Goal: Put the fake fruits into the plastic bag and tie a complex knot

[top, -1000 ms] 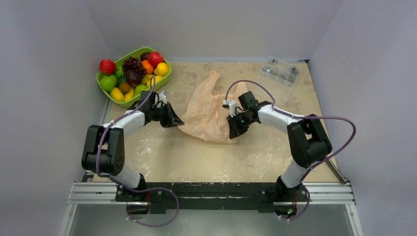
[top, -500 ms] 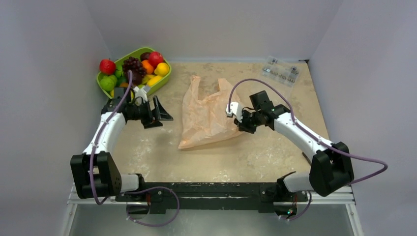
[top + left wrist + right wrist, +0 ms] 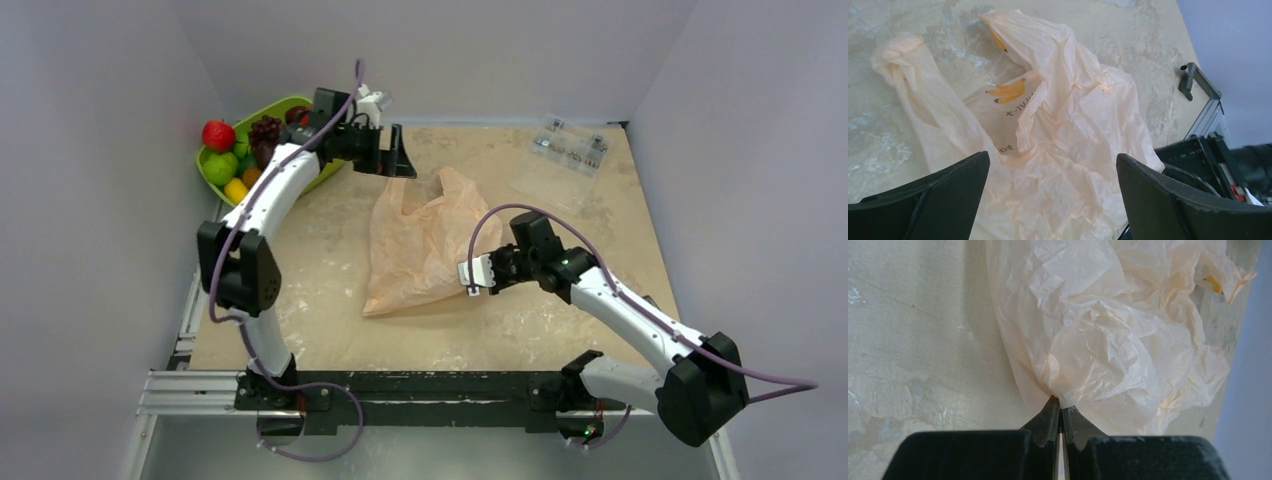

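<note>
The plastic bag (image 3: 420,240), peach and crinkly, is mid-table, its near-right edge held up, with its two handles (image 3: 903,55) apart toward the far side; no knot shows. The fake fruits (image 3: 250,150) sit in a lime-green tray (image 3: 330,165) at the far left, a red one (image 3: 218,134) at its left edge. My left gripper (image 3: 400,165) hangs open above the bag's handle end, just right of the tray, holding nothing. In the left wrist view, the bag (image 3: 1068,125) lies between its spread fingers (image 3: 943,200). My right gripper (image 3: 1060,407) is shut on the bag's near-right edge (image 3: 466,283).
Small clear packets (image 3: 570,150) lie at the far right corner. Grey walls close in the table on three sides. The metal rail (image 3: 430,395) with both arm bases runs along the near edge. Part of the right arm (image 3: 1228,160) shows in the left wrist view.
My left gripper let go of the bag's left side, opened wide and swung up to the far end by the tray. The right gripper, shut on the bag, moved up.
</note>
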Available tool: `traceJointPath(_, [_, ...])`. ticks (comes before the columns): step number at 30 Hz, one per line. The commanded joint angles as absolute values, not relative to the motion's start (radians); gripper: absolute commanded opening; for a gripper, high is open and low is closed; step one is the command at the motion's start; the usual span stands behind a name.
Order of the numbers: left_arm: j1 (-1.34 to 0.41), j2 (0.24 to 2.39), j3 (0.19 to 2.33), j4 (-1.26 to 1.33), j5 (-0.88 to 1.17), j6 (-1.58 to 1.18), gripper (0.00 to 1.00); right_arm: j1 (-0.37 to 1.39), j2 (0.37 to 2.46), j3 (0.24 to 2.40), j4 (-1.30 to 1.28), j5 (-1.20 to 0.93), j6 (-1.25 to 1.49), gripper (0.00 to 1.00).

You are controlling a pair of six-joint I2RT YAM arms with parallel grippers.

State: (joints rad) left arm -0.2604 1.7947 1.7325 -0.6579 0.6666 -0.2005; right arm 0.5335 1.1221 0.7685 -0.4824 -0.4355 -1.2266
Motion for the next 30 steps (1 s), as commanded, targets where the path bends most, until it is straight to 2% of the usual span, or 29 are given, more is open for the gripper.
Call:
traceJointPath(1, [-0.329,1.913,1.804,-0.630,0.589,-0.279,1.00,0.570,1.099,0.753,-0.409,-0.413,-1.300,0.00])
traceJointPath(6, [-0.360,2.014,1.797,-0.504,0.616,-0.433,1.00,0.611,1.091,0.744,-0.397,-0.400,-1.308,0.00])
traceJointPath(12, [-0.391,2.124,1.827,-0.480,0.499,-0.616,1.00,0.638,1.095,0.752,-0.418,-0.394,-1.316,0.00])
traceJointPath(20, [-0.452,2.203,1.847,-0.399,0.405,-0.654,1.00,0.655,1.114,0.771,-0.437,-0.408,-1.350,0.00])
traceJointPath(25, [-0.461,2.260,1.838,-0.273,0.525,-0.740,0.98,0.657,1.123,0.779,-0.434,-0.410,-1.356,0.00])
traceJointPath(26, [-0.459,2.267,1.826,-0.218,0.574,-0.767,0.89,0.657,1.122,0.779,-0.438,-0.406,-1.355,0.00])
traceJointPath(27, [-0.457,2.272,1.814,-0.132,0.614,-0.798,0.71,0.658,1.118,0.778,-0.444,-0.402,-1.354,0.00])
traceJointPath(29, [-0.447,2.261,1.790,-0.040,0.655,-0.818,0.19,0.657,1.100,0.771,-0.477,-0.407,-1.357,0.00])
traceJointPath(30, [-0.437,2.251,1.791,-0.036,0.646,-0.811,0.02,0.657,1.084,0.762,-0.503,-0.408,-1.354,0.00])
